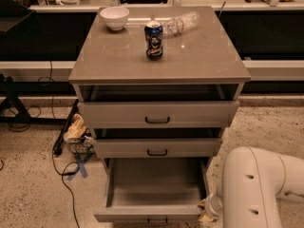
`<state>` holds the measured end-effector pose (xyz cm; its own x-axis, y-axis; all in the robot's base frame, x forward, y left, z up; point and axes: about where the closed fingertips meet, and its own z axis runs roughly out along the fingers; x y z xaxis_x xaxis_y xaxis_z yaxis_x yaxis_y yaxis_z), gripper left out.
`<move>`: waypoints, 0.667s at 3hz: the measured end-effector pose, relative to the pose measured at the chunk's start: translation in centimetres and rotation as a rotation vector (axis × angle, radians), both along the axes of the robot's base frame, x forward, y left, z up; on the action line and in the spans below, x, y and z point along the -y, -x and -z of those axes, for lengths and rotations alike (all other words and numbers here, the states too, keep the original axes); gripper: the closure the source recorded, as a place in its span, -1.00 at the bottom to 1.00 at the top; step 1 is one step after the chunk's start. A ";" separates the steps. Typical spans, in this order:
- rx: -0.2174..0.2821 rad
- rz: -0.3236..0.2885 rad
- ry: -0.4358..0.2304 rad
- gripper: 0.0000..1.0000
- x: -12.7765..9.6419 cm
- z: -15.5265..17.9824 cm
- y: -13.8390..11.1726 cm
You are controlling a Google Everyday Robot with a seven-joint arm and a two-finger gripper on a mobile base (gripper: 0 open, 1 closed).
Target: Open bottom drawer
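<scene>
The bottom drawer (152, 189) of the grey-beige cabinet stands pulled far out toward me, its inside bare. Its front panel (147, 216) is at the lower edge of the view with a small black bar handle (157, 220). My white arm (256, 189) fills the lower right corner. The gripper (207, 213) is mostly hidden behind the arm, at the drawer's front right corner. The middle drawer (157, 147) and the top drawer (158, 113) stand slightly out.
On the cabinet top (190, 56) stand a white bowl (114, 17), a blue can (153, 40) and a lying plastic bottle (181, 23). A bag of trash (78, 134) and black cables (64, 172) lie on the floor to the left.
</scene>
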<state>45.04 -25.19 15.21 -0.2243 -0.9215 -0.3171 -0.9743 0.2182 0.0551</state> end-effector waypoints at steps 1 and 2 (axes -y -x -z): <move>0.000 0.000 0.000 1.00 0.0 0.0 0.0; -0.009 0.040 -0.025 1.00 0.5 0.8 2.7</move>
